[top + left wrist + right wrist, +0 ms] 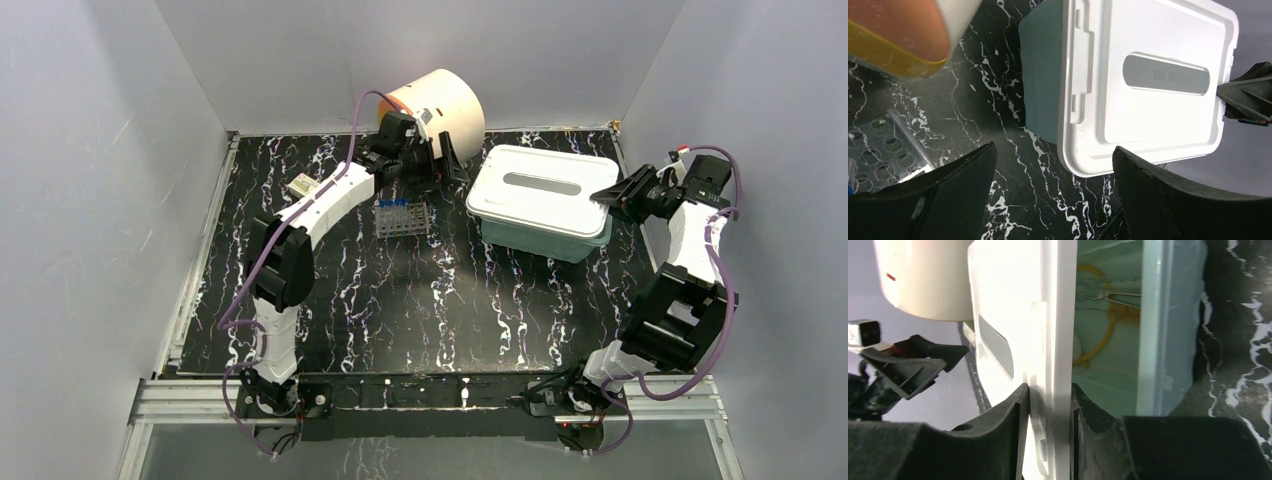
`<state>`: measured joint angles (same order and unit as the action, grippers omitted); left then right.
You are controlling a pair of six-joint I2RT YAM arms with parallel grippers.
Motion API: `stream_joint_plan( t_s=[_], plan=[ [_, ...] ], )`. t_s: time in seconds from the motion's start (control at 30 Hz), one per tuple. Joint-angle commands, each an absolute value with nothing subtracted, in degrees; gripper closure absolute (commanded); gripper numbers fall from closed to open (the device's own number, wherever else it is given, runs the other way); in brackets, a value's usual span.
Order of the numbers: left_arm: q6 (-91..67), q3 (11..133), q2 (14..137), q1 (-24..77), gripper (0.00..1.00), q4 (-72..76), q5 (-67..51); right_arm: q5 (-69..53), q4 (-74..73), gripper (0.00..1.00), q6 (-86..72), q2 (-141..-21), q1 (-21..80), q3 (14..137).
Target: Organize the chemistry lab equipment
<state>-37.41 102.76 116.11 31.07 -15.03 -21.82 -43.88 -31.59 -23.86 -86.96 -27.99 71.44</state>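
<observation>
A small clear tube rack [403, 218] [883, 155] stands on the black marble table, with blue-capped tubes [393, 205] in it. My left gripper [425, 165] [1054, 147] hangs open over bare table between the rack and the teal tub [545, 238], holding nothing. A tan rubber-tubing coil [1098, 330] shows through the gap between the tub's rim and the lid. My right gripper [610, 197] [1048, 390] is at the tub's right end, its jaws pressed on either side of the white lid's [540, 185] [1013, 300] edge. The lid is partly raised off the tub.
The round cream-and-orange drawer cabinet [440, 105] [893, 30] lies at the back, just behind my left gripper. A small pale item [300, 185] sits by the left arm's forearm. Grey walls close in the table on three sides.
</observation>
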Motion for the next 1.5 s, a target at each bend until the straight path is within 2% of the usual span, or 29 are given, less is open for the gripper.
stream_joint_plan(
  t_s=[0.0, 0.23, 0.4, 0.8, 1.2, 1.47],
  plan=[
    [-36.26, 106.93, 117.98, 32.47, 0.16, -17.1, -20.45, -32.73, -29.42, 0.62, -19.05, -86.46, -28.74, 70.66],
    [-34.8, 112.4, 122.54, 35.06, 0.18, -20.39, -18.7, -27.64, -28.52, 0.57, -17.8, -84.08, -28.12, 69.06],
    [-33.65, 114.97, 124.59, 36.31, 0.25, -21.57, -19.27, -21.11, -28.41, 0.51, -15.63, -82.3, -26.07, 68.63],
    [-32.87, 114.96, 124.35, 37.34, 0.36, -21.88, -20.02, -9.9, -30.62, 0.5, -10.95, -81.77, -20.55, 71.06],
    [-33.01, 115.79, 123.05, 37.94, 0.36, -21.84, -20.5, 5.85, -35.15, 0.48, -7.05, -81.44, -16.79, 72.93],
    [-30.43, 116.04, 122.46, 38.9, 0.36, -21.69, -22.56, 9.8, -36.68, 0.46, -6.88, -82.74, -16.32, 74.83]
  ],
)
